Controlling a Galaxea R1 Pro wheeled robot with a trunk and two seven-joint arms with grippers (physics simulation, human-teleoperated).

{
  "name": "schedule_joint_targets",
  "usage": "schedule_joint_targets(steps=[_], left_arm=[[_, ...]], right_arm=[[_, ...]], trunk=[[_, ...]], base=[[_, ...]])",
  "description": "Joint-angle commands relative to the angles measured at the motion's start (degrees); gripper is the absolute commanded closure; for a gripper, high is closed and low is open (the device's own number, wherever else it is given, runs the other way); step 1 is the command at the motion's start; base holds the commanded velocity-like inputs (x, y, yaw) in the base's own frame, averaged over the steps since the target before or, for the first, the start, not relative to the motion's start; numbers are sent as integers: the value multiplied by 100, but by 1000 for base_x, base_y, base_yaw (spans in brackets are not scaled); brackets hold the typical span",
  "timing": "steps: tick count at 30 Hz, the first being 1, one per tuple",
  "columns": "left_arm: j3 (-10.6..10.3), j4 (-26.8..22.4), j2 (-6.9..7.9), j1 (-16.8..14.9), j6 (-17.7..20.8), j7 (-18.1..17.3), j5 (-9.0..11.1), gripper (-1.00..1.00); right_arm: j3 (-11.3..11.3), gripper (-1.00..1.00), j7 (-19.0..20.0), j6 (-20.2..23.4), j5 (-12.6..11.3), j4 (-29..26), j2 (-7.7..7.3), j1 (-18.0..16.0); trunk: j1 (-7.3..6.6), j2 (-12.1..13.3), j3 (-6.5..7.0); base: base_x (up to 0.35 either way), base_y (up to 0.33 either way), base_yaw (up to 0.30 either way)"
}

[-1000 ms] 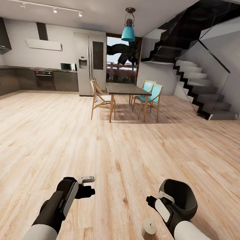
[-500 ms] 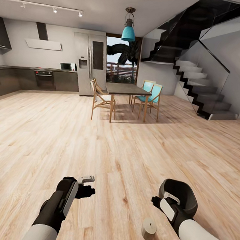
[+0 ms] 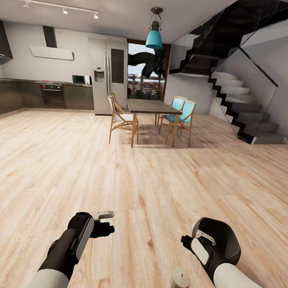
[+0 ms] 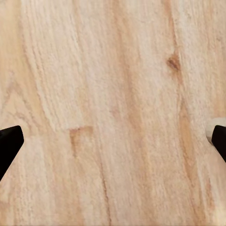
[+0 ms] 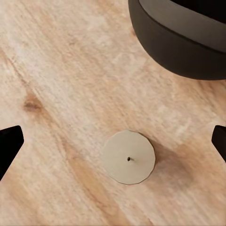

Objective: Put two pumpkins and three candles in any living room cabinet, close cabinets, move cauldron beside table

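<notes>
Candle stands upright on the wood floor, near the cauldron. My right gripper hangs above it, fingers apart; left gripper spread, empty. No legible writing anywhere.

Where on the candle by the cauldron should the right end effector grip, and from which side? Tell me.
Grip the candle across its round side wall, coming straight down from above. It stands upright on the wood floor, wick up, so the curved sides are free all round. The right end effector is open and hangs over it, a finger on either side. The cauldron sits close by but apart, probably leaving room.
</notes>
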Motion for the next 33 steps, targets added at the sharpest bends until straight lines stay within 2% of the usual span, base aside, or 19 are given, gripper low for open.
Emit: schedule_joint_targets(steps=[1,11,16,29,33], left_arm=[[1,0,0,0,0,0,1,-100],[6,0,0,0,14,0,1,-100],[116,0,0,0,17,0,1,-100],[157,0,0,0,9,0,1,-100],[287,-129,131,36,96,-129,112,-100]], right_arm=[[0,-100,0,-2,1,-2,2,0],[0,-100,19,-38,-11,-28,-5,0],[0,-100,37,-8,-21,-49,-20,0],[0,-100,47,33,-26,-74,32,0],[-128,-100,177,-10,22,-204,163,2]], trunk=[[23,-42,-18],[242,-443,-198],[350,-639,-288],[383,-656,-576],[384,-656,-575]], base=[[2,0,0],[0,0,0],[0,0,0],[0,0,0],[0,0,0]])
